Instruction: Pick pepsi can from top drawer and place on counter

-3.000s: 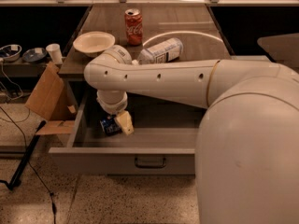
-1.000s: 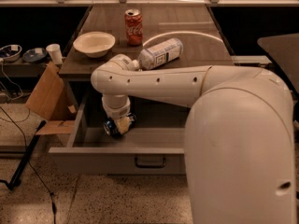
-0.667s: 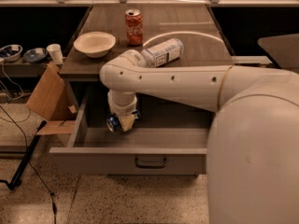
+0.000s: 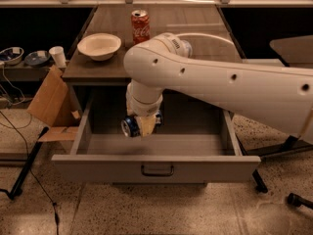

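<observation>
The top drawer stands pulled open below the counter; its front panel carries a small dark handle. My gripper hangs over the left middle of the drawer and is shut on the pepsi can. The blue can lies sideways in the fingers, its silver end facing the camera, and it is lifted clear of the drawer floor. My white arm crosses the view from the right and hides part of the counter.
On the counter stand a red Coca-Cola can and a white bowl; a clear bottle lies mostly behind my arm. A cardboard box leans left of the cabinet, and cables run on the floor.
My gripper closed on the pepsi can down in the drawer and has lifted it up and to the right; the arm now covers most of the bottle.
</observation>
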Controlling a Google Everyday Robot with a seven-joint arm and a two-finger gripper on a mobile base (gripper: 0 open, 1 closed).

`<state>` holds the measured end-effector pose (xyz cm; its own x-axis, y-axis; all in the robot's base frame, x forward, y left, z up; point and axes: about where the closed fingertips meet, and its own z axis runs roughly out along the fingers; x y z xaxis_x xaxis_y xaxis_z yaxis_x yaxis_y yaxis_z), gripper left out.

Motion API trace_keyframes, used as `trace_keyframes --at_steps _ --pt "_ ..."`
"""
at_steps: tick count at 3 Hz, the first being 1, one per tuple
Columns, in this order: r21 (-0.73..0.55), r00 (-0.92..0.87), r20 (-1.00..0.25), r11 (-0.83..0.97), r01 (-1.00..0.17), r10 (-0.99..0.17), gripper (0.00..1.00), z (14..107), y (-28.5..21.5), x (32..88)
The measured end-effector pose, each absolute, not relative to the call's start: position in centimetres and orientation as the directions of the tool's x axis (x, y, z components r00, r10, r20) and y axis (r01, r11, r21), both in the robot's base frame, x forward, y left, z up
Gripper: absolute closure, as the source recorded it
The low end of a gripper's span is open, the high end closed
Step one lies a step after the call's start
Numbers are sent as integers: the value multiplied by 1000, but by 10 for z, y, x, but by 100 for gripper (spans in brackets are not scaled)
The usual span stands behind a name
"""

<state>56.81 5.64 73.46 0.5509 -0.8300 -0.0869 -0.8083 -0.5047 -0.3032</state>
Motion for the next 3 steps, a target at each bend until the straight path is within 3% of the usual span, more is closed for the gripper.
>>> trace_keyframes --at_steps 2,3 --pt "-441 528 -50 -456 -773 -848 100 836 31 529" --pt "-537 478 -8 -399 -743 -878 100 897 36 541"
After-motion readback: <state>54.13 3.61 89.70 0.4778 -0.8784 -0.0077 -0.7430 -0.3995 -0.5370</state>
